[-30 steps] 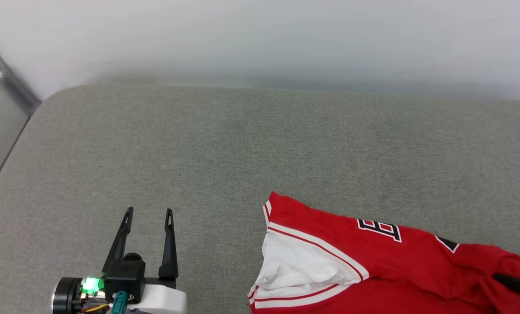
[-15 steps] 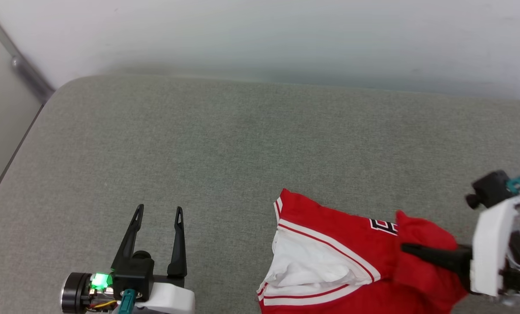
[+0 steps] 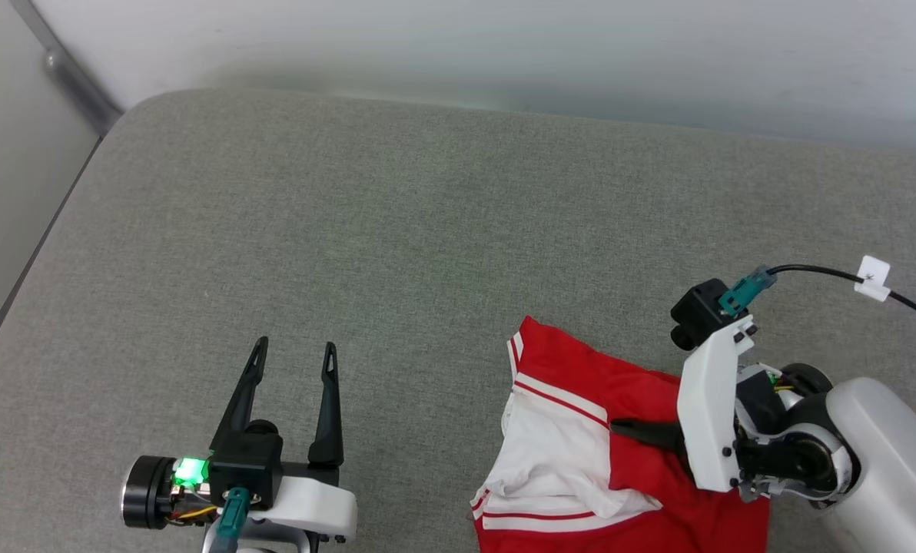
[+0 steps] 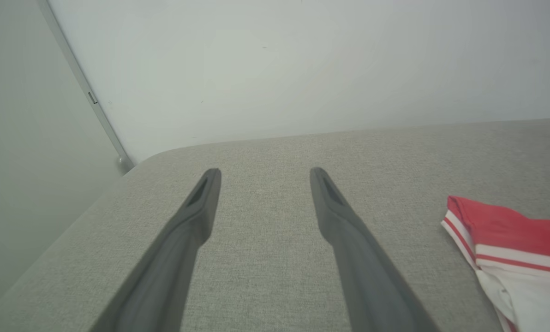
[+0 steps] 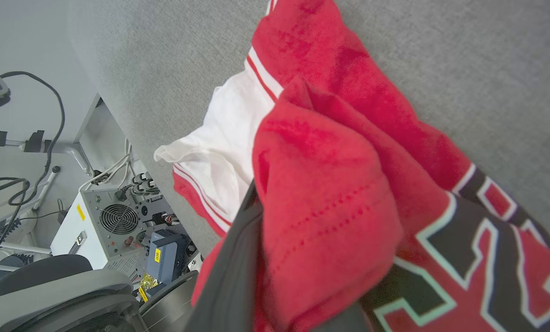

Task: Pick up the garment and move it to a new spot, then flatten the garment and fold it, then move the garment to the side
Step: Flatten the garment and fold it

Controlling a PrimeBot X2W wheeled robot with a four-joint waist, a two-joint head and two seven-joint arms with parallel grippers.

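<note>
Right pincer farther left than before, garment in grip.

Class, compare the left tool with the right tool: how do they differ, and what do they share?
The left tool is open and empty; the right tool is shut on the garment. The left tool points up the head view over the cushion; the right tool points toward the robot's left. Both have long dark fingers.

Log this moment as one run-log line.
stage: folding garment | right gripper: shut on garment, red fold draped over it | left gripper: open, empty, beside garment | garment: on grey cushion, being folded over
</note>
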